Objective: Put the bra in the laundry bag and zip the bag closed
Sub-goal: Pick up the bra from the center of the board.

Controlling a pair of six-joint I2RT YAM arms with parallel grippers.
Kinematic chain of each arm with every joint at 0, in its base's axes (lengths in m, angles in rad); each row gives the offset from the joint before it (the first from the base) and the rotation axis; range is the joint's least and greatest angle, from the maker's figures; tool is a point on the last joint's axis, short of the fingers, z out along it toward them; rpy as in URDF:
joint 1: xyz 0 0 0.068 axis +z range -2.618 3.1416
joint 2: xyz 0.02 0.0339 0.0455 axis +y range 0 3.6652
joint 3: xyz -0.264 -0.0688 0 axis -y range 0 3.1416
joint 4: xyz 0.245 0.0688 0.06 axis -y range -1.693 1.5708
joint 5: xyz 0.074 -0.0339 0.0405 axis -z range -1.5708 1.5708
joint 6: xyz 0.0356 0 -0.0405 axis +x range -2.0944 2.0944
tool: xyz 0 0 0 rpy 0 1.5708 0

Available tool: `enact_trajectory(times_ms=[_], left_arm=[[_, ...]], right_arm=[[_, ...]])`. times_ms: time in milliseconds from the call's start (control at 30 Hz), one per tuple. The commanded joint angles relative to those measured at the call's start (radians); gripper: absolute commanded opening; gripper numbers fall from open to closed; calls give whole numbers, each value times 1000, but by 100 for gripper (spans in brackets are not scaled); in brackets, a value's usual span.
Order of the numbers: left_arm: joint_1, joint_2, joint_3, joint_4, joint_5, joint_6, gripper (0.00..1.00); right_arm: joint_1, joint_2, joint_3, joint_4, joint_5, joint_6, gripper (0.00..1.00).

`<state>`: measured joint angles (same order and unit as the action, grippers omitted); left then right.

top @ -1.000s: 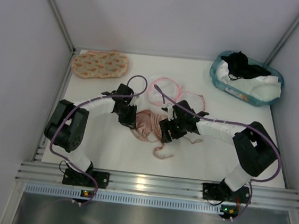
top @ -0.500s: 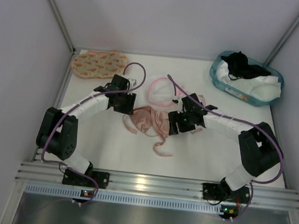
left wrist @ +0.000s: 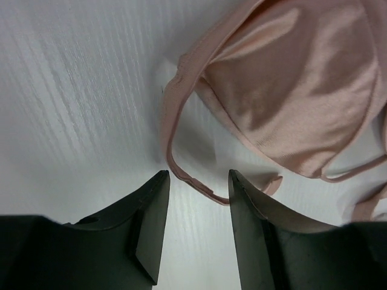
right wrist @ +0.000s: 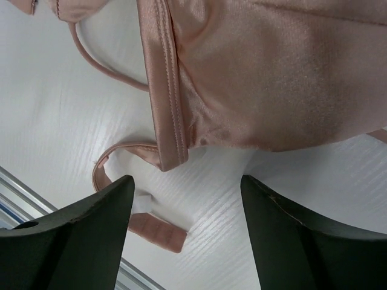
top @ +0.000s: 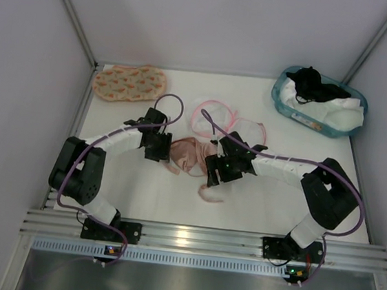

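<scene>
1. The bra [top: 191,156] lies crumpled on the desk [top: 133,188], between the two grippers and outside the bag.
2. Left gripper [left wrist: 196,181]: the jaws stand partly apart and grip nothing. A loop of the bra's strap [left wrist: 171,136] lies just off their tips.
3. Right gripper [right wrist: 187,193]: the jaws are wide and empty, low over the bra's band edge.
4. The bag [top: 213,119] lies just behind the bra, with its pink rim showing.

bra [top: 189,156] showing salmon-pink | laundry bag [top: 210,117] showing white mesh, pink rim | padded piece [top: 129,83] showing orange print | basket [top: 279,98] showing teal
</scene>
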<state>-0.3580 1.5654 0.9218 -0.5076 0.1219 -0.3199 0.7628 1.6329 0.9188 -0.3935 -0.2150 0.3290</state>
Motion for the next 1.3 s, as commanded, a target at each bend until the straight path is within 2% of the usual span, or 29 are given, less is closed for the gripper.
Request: enact_trajectory(times_ms=[0,100,133,267,433,533,667,700,767,967,1067,1267], left_arm=[[2,44,29,38,-44,-22,49],[7,64,34,61,-59,-15,49],[7,70,41,66,-70,-13,49],[22,96,60,67,-85,-1,46],[39,102,58,66,-81,27,43],[74,88,49,66,-42,50,35],[114,48,43,58,-11,125,16],[117,29,43,58,-4,140,7],[117,10,42,60,12,183,0],[117,-105,80,14,56,311,0],[117,-169,92,-31,88,448,0],[117,-417,88,-130,130,680,0]], right_arm=[[9,70,5,10,29,35,72],[9,100,20,16,23,47,63],[9,116,25,18,25,51,56],[9,137,35,-8,93,42,39],[-2,113,29,-39,166,-34,27],[-32,53,22,-70,143,-92,19],[-60,-48,20,-105,102,-194,8],[-65,-65,22,-110,89,-221,4],[-77,-106,31,-139,89,-286,0],[-118,-211,48,-228,72,-498,0],[-154,-284,57,-289,58,-591,0],[-177,-415,104,-454,10,-767,0]])
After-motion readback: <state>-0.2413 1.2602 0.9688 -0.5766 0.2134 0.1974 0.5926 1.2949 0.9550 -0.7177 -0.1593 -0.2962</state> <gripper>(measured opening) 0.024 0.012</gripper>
